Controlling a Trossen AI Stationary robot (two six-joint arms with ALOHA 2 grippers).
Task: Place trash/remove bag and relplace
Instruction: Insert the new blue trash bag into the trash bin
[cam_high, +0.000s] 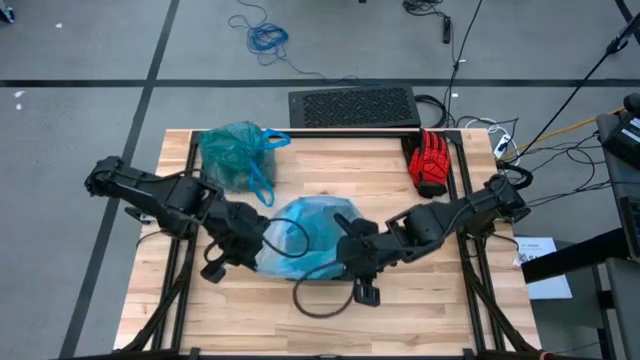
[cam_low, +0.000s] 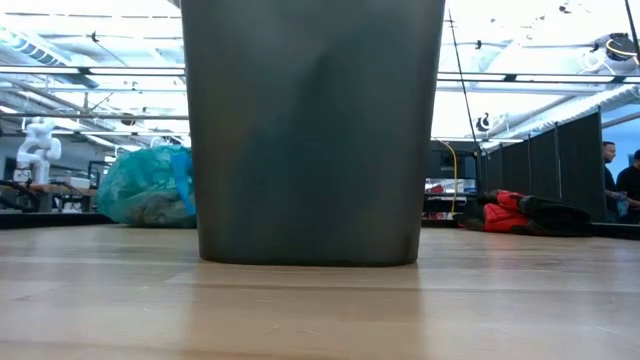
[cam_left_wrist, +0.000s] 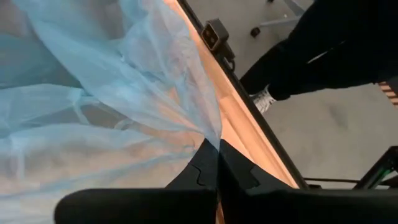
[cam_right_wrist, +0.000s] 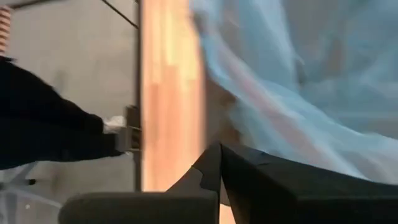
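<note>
My left gripper (cam_high: 262, 243) alone pinches the sky-blue bag (cam_high: 305, 232) over the bin (cam_low: 312, 130); teal bag (cam_high: 235, 155) behind it.

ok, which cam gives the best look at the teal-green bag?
High view: the tied teal-green bag shows whole, blue handle loops and all, at the table's far left, apart from the sky-blue bag both grippers work at. Low view catches it partly behind the bin. Neither wrist view shows it.
</note>
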